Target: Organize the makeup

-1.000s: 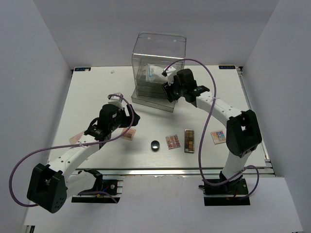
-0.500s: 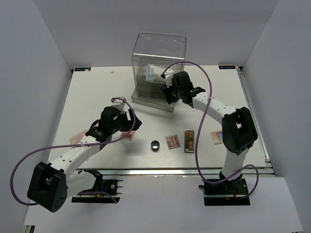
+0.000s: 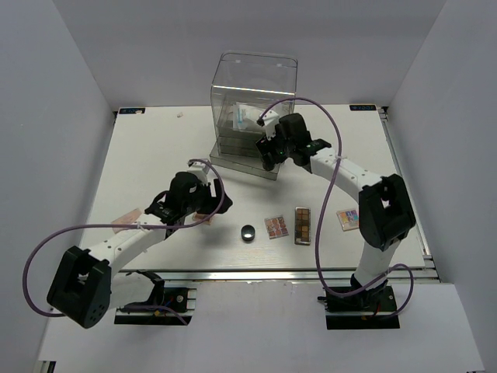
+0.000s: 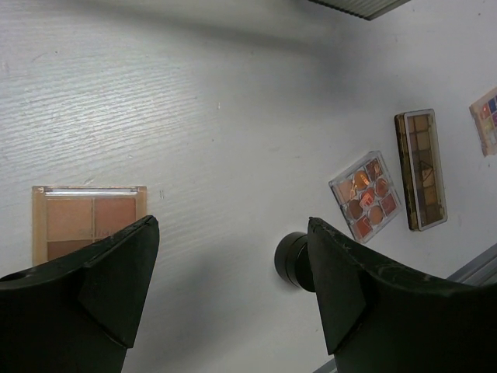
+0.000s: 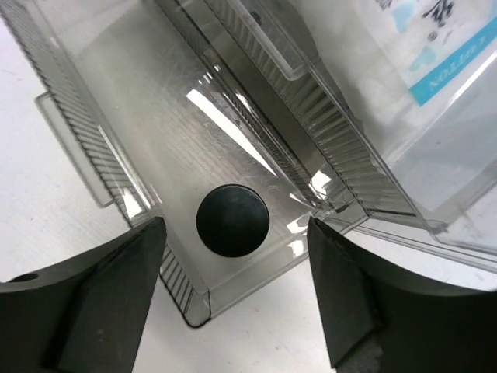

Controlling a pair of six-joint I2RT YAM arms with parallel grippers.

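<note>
1. Nearest us, across the lower middle of the top view, makeup lies loose on the white worktop (image 3: 155, 140). There is a small round black pot (image 3: 248, 231), a square clear-cased palette of orange pans (image 3: 276, 226) and a long narrow brown palette (image 3: 302, 225). Further right is a small multicoloured square palette (image 3: 349, 219). A flat pink palette (image 3: 124, 221) lies apart at the left.
2. Just above that row the left gripper (image 3: 200, 203) hangs over the worktop, jaws wide apart and empty. In its own view a brown four-pan palette (image 4: 88, 221) sits at the lower left beside one finger. The black pot sits at the lower middle by the other.
3. We judge the sorting partly done. The left arm's next move calls for dropping squarely over one piece, and we cannot say whether that is the palette or the pot.
4. Farther up, the right gripper (image 3: 268, 153) hangs open and empty over a pulled-out clear drawer (image 5: 116, 101). The drawer is at the foot of the clear acrylic drawer box (image 3: 255, 85). A second round black pot (image 5: 232, 220) lies on the drawer floor.
5. Farthest, a white packet with blue print (image 3: 243, 116) rests inside the box.
6. The brown palette is partly hidden under the left gripper in the top view. The packet is cut off at the upper right of the right wrist view. We cannot judge how high that gripper hangs above the drawer.
</note>
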